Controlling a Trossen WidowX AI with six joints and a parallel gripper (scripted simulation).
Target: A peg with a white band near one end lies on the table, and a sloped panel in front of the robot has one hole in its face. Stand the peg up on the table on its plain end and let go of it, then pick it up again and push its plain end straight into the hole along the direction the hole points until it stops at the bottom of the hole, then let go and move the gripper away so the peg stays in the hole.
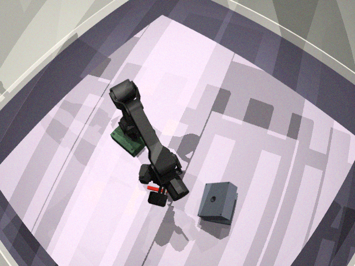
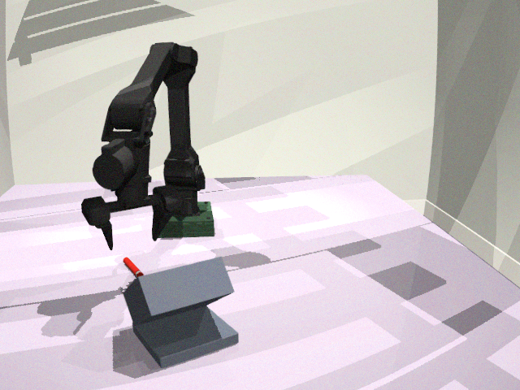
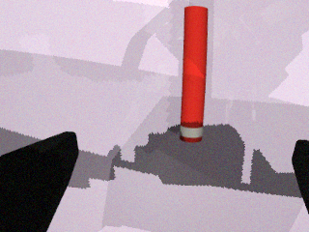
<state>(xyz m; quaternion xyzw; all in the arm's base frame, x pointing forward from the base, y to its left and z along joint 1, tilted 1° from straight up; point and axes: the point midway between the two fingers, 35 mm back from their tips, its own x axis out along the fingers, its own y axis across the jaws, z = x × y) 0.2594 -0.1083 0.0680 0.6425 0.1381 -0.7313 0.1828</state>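
Note:
The red peg (image 1: 152, 188) (image 2: 132, 266) (image 3: 194, 68) lies on its side on the table. Its white band (image 3: 191, 131) is at the near end in the wrist view; in the top view the gripper covers part of the peg. My gripper (image 2: 132, 244) (image 3: 188, 148) is wide open and empty, pointing down above the peg. In the wrist view its fingers stand to either side of the banded end, not touching it. The grey-blue sloped panel (image 1: 219, 190) (image 2: 187, 287) stands apart from the peg. Its single hole (image 1: 213, 199) is empty in the top view; the exterior view shows the panel from behind.
The arm's green base (image 1: 124, 143) (image 2: 197, 227) is behind the gripper, on the far side from the panel. The panel block rises from a flat foot (image 2: 197, 350). Shadows of the arm and the panel fall across the table (image 1: 86, 229) (image 2: 335, 348).

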